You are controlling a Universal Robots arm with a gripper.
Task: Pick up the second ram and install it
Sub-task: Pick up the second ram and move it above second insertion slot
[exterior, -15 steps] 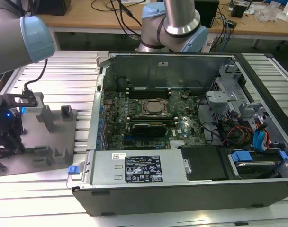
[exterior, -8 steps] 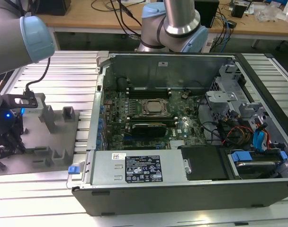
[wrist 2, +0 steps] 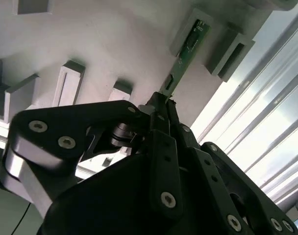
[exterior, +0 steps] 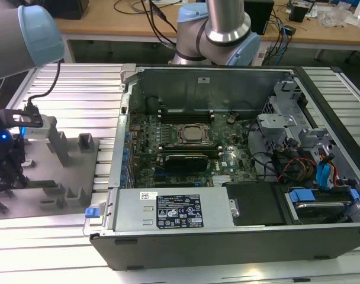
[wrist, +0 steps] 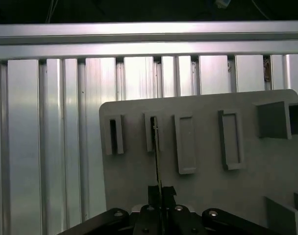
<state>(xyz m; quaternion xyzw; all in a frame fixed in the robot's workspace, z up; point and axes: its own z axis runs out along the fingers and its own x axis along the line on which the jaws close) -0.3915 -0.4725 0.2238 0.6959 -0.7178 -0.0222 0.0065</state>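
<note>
The second ram (wrist 2: pixel 188 45) is a thin green stick seen almost edge-on, as a dark line (wrist: pixel 157 156) in the first wrist view. Its far end rests in a slot of a grey holder block (wrist 2: pixel 177 38) on the grey fixture plate (exterior: pixel 52 177). My gripper (wrist 2: pixel 163 104) is shut on the stick's middle, with the black fingers pressed to both of its flat sides (wrist: pixel 160 192). In the exterior view the gripper (exterior: pixel 8 168) hangs over the fixture plate at the exterior view's left, well away from the motherboard (exterior: pixel 189 148).
An open computer case (exterior: pixel 239 236) lies in the middle, with long black sockets (exterior: pixel 186 111) beside the processor and cables and drive bays toward the exterior view's right. Other grey holder blocks (exterior: pixel 85 144) stand up from the fixture plate. Ribbed aluminium table (exterior: pixel 79 89) surrounds it.
</note>
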